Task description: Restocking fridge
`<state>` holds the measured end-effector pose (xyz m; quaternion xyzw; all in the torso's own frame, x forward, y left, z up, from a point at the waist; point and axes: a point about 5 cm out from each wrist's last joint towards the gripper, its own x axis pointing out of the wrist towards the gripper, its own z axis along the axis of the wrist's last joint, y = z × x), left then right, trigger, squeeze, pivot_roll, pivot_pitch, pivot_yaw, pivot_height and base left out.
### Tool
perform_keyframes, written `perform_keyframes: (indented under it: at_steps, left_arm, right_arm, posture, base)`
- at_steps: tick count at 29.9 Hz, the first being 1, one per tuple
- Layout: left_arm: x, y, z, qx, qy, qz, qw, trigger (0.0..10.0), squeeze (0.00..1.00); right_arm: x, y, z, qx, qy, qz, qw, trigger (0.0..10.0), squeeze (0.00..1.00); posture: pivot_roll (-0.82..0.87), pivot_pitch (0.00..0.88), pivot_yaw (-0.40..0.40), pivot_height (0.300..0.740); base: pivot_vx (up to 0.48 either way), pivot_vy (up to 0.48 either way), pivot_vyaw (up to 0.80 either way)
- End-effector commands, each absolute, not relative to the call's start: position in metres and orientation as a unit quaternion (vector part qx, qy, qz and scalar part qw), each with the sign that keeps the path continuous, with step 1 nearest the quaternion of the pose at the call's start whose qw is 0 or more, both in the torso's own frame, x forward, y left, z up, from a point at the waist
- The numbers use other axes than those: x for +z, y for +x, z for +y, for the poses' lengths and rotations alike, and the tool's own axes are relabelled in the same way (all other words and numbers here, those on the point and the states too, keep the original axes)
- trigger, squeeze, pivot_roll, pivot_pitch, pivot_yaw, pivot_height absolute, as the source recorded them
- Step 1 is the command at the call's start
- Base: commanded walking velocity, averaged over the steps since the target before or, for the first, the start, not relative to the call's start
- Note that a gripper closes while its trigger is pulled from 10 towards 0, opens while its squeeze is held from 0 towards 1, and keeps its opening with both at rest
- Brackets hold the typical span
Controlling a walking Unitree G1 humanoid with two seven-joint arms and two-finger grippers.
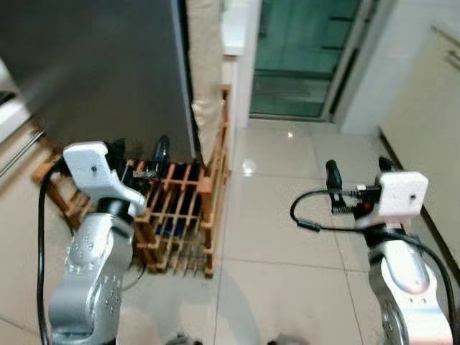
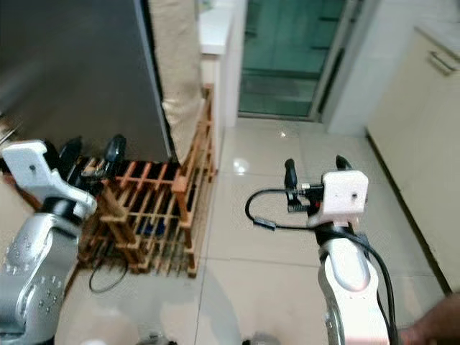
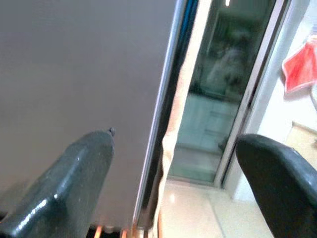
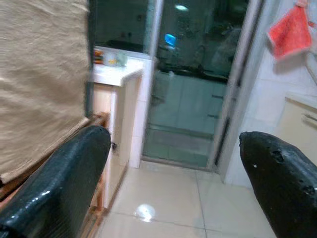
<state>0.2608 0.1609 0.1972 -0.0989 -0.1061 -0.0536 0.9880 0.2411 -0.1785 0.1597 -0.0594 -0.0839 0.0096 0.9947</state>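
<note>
From our head camera, our two silver arms rise nearest. The left end effector (image 1: 138, 152) hangs open above a wooden rack (image 1: 183, 215) at the foot of the grey fridge (image 1: 93, 72), whose door is shut. The right end effector (image 1: 357, 169) hangs open over the tiled floor (image 1: 280, 230), well apart from the fridge.

At our left wrist, spread fingers (image 3: 64, 183) face the fridge door.

At our right wrist, spread fingers (image 4: 54, 178) face a glass door (image 4: 193, 99), with a red cloth (image 4: 290, 32) hanging beside it.
</note>
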Motion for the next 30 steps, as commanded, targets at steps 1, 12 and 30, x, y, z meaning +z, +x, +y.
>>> perform_keyframes:
  at_steps: [1, 12, 30]
  left_arm:
    - [0.194, 0.264, 0.160, -0.043, -0.087, -0.091, 0.991, 10.0, 0.00]
    - [0.201, 0.275, 0.147, -0.067, -0.090, -0.096, 0.989, 10.0, 0.00]
    - [0.206, 0.287, 0.148, -0.063, -0.065, -0.094, 0.991, 10.0, 0.00]
  right_arm:
    - [0.159, 0.243, -0.179, 0.010, -0.061, -0.078, 0.995, 10.0, 0.00]
    - [0.158, 0.247, -0.173, 0.024, -0.059, -0.079, 0.995, 10.0, 0.00]
    - [0.154, 0.254, -0.164, 0.042, -0.058, -0.076, 0.995, 10.0, 0.00]
  posture:
    - [-0.06, 0.000, 0.011, 0.711]
    - [-0.07, 0.000, 0.013, 0.711]
    - [-0.06, 0.000, 0.020, 0.711]
  base:
    - [0.480, 0.000, 0.00]
    - [0.436, 0.000, 0.00]
    - [0.000, -0.104, 0.00]
